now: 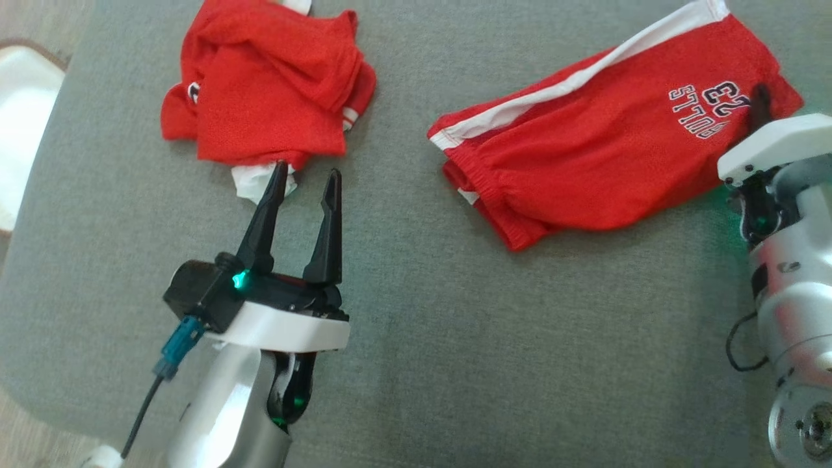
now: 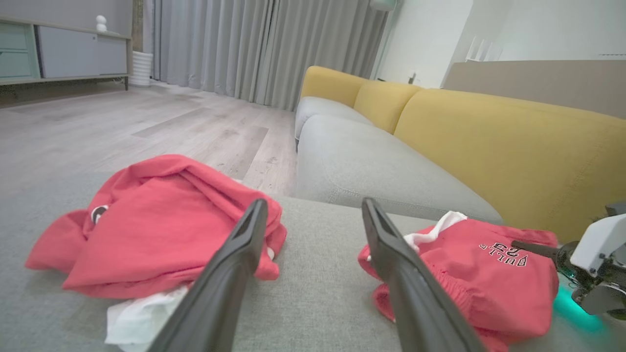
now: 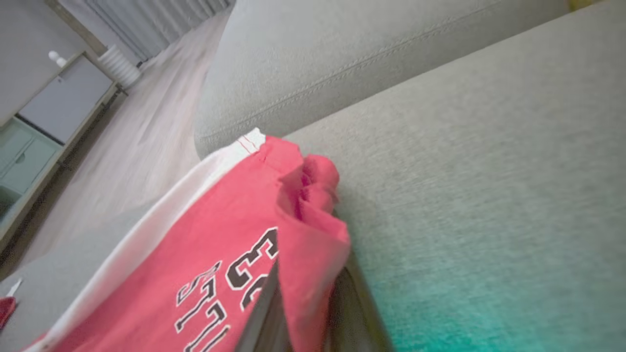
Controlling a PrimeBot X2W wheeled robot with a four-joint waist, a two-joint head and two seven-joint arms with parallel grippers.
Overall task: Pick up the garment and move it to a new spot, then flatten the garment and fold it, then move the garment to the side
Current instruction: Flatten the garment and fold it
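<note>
The right gripper (image 1: 759, 101), at the frame's right edge, pinches shut on the red shorts (image 1: 604, 130) lying upper right on the grey cushion (image 1: 455, 338), so pick-up looks in hand, next needing a clean lift; the left gripper (image 1: 305, 179) hovers open, lower left.

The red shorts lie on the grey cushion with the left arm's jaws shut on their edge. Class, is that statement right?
No: the right arm's jaws, not the left's, are shut on the edge of the red shorts, as the right wrist view shows. The shorts do lie on the grey cushion.
</note>
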